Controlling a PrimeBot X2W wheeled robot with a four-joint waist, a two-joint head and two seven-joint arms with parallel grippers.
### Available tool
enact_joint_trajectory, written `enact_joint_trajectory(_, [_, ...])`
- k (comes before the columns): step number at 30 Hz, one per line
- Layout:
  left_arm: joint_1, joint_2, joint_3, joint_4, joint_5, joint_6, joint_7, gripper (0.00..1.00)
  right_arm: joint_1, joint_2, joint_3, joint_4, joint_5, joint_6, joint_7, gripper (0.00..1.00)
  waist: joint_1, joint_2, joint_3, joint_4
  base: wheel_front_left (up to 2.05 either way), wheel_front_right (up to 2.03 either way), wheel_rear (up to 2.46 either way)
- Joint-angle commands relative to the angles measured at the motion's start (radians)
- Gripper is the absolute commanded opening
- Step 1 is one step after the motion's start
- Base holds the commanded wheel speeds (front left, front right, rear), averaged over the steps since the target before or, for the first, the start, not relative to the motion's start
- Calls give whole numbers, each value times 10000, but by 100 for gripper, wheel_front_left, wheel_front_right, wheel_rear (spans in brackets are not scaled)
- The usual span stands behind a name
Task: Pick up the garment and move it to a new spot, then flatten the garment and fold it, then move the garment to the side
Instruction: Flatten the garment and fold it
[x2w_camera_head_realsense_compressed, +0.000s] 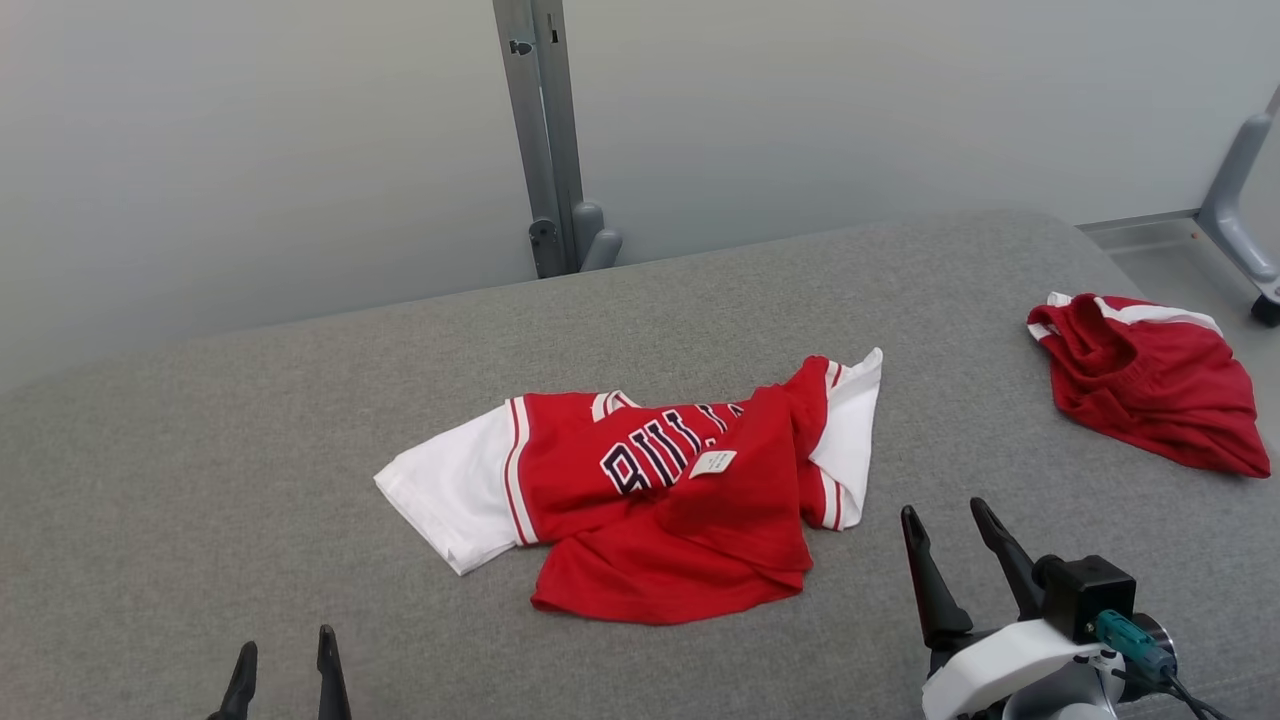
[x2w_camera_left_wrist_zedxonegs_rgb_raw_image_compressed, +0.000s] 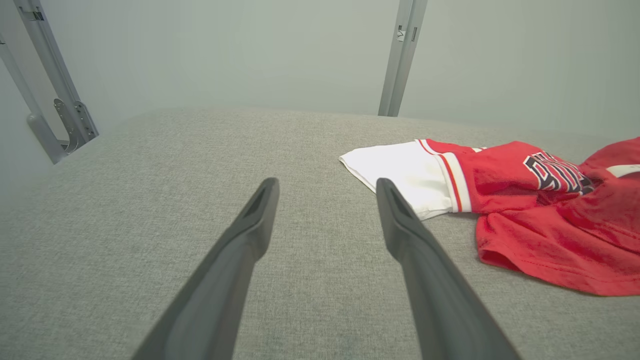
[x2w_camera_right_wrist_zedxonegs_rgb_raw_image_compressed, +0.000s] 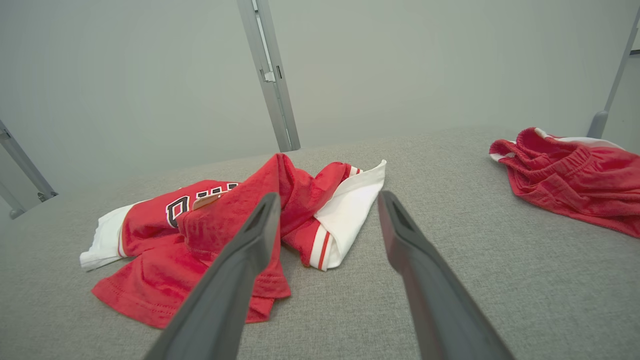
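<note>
Two grippers: the left gripper (x2w_camera_head_realsense_compressed: 285, 645) and the right gripper (x2w_camera_head_realsense_compressed: 943, 510) both stand with fingers spread wide and nothing between them; neither touches cloth.
Shirt: one red shirt (x2w_camera_head_realsense_compressed: 660, 500) with white sleeves and dark lettering lies crumpled on the grey tabletop (x2w_camera_head_realsense_compressed: 200, 450). It is ahead of both grippers, off to the right of the left gripper (x2w_camera_left_wrist_zedxonegs_rgb_raw_image_compressed: 326, 183) and to the left of the right gripper (x2w_camera_right_wrist_zedxonegs_rgb_raw_image_compressed: 328, 196), near each but apart.
Shirt's lie: the sleeve on the left gripper's side is spread out fairly flat. The red body is thrown over part of the lettering, and the sleeve on the right gripper's side is bunched.
Tag: one small white tag (x2w_camera_head_realsense_compressed: 713, 462) sits on the turned-over red cloth.
Shorts: one pair of red shorts (x2w_camera_head_realsense_compressed: 1150, 385) is heaped ahead of the right gripper and well off to its right, well apart from the shirt.
Done: by my judgement no step shows as finished. The shirt is neither flat nor folded, and whether this is its new spot cannot be told.
Left: flattening, folding and the move to the side, and perhaps the first pick-up too.
Count: two grippers, two garments, one tag, one tabletop.
</note>
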Motion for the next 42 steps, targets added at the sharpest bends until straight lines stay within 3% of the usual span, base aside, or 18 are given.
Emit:
enact_joint_trajectory(1, [-13,4,-70,-25,-60,34,2,100,104,-25,7,15,-20,-11,-25,100,0,-1,22,-13,0,0,0])
enact_joint_trajectory(8, [-228,6,-571,170,-190,-64,2,100,65,-24,27,-57,52,-11,-25,100,0,-1,202,-11,0,0,0])
enact_joint_trajectory(15, [-1102,11,-2053,1316,-1007,-525,2,100,-248,-24,102,-140,-110,-11,-25,100,0,-1,871,-124,0,0,0])
enact_joint_trajectory(22, [-2154,20,-3263,2484,-1867,-690,1,100,-517,-24,192,-144,-301,-11,-25,100,0,-1,1498,-434,0,0,0])
enact_joint_trajectory(29, [-3233,21,-3549,3478,-2144,-492,1,100,-848,-23,229,-205,-368,-11,-25,100,0,-1,2182,-856,0,0,0])
enact_joint_trajectory(35, [-3684,19,-3838,4161,-2613,-669,4,99,-982,-23,164,-205,-408,-11,-25,100,0,-1,2391,-1079,0,0,0])
enact_joint_trajectory(36, [-3733,19,-3938,4242,-2683,-692,10,62,-998,-23,154,-207,-414,-11,-25,100,0,-1,2401,-1093,0,0,0])
enact_joint_trajectory(38, [-3797,19,-4022,4392,-2815,-707,13,10,-1001,-23,145,-225,-417,-11,-25,100,0,-1,2415,-1110,0,0,0])
enact_joint_trajectory(39, [-3838,19,-3961,4459,-2891,-632,13,0,-1012,-23,145,-227,-411,-11,-25,100,0,-1,2418,-1118,0,0,0])
enact_joint_trajectory(42, [-3830,19,-3833,4665,-2806,-613,13,0,-1061,-23,159,-190,-364,-11,-25,100,0,-1,2394,-1105,0,0,0])
